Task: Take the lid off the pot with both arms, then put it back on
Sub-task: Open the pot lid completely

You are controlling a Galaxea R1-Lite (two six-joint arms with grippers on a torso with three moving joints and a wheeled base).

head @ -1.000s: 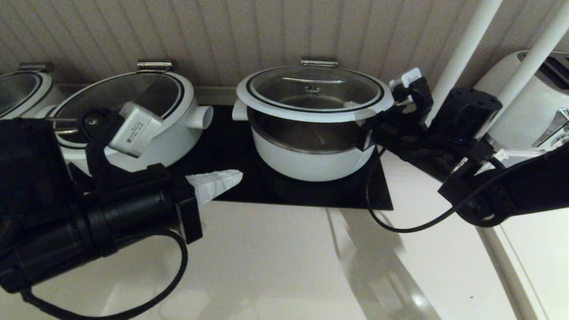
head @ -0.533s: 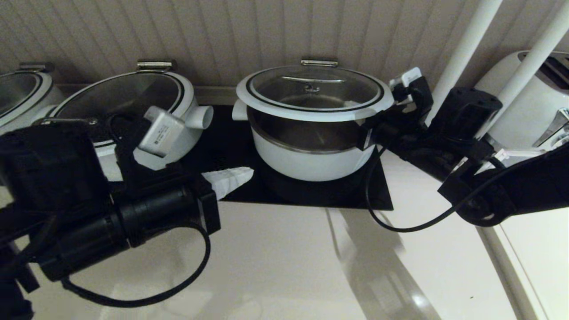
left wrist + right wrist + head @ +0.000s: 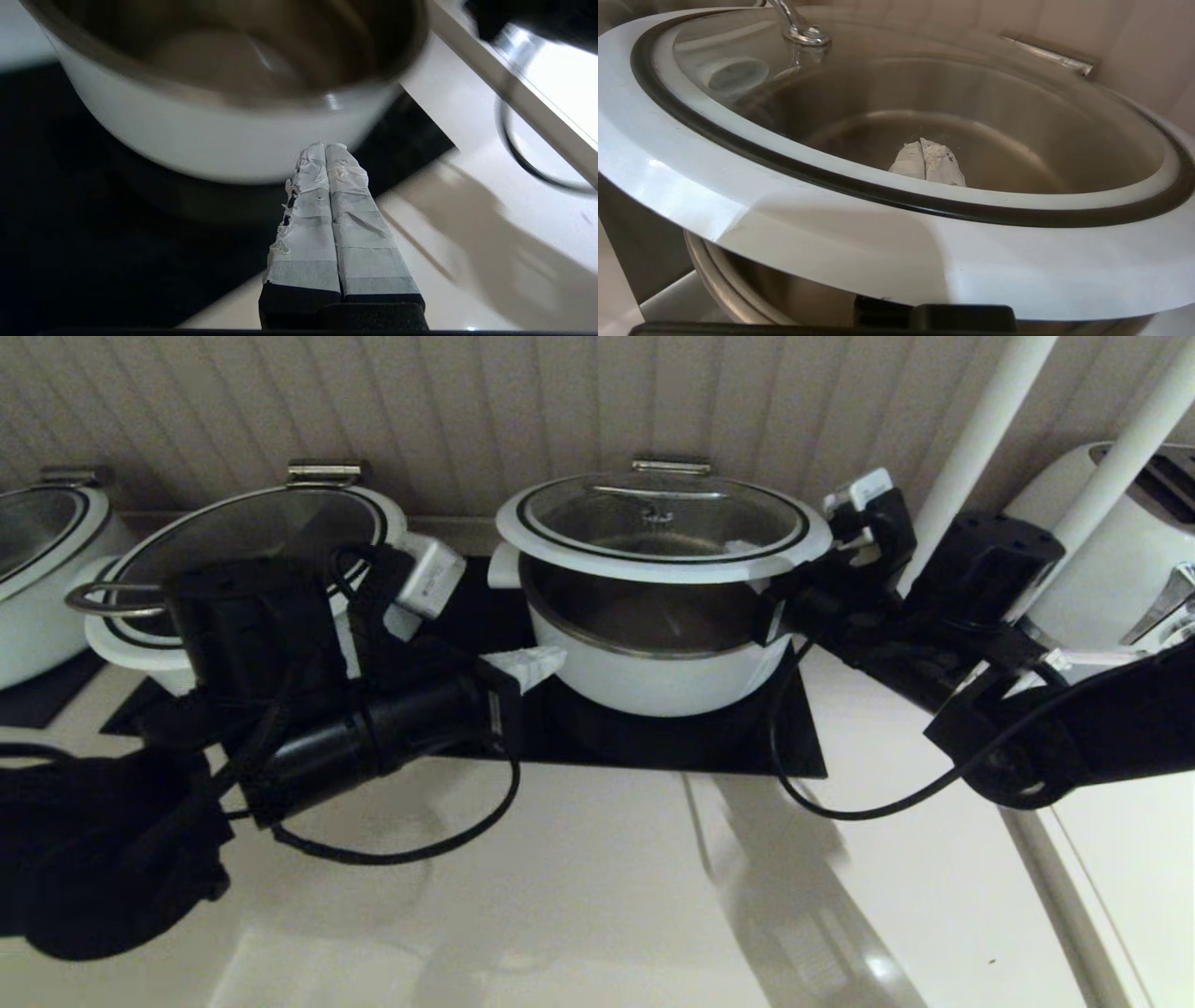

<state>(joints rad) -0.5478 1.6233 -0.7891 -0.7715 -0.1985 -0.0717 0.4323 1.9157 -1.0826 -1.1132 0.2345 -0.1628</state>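
on glossy black mat, right gripper (image 3: pixel 780 602) is under glass lid (image 3: pixel 661 527); left gripper (image 3: pixel 537 663) closed near white pot (image 3: pixel 653 667).

The head view looks down from above, taking in the whole counter (image 3: pixel 579 896). Both wrist views sit very close, one facing the pot (image 3: pixel 196 135), one the lid (image 3: pixel 784 205). All share the pot.
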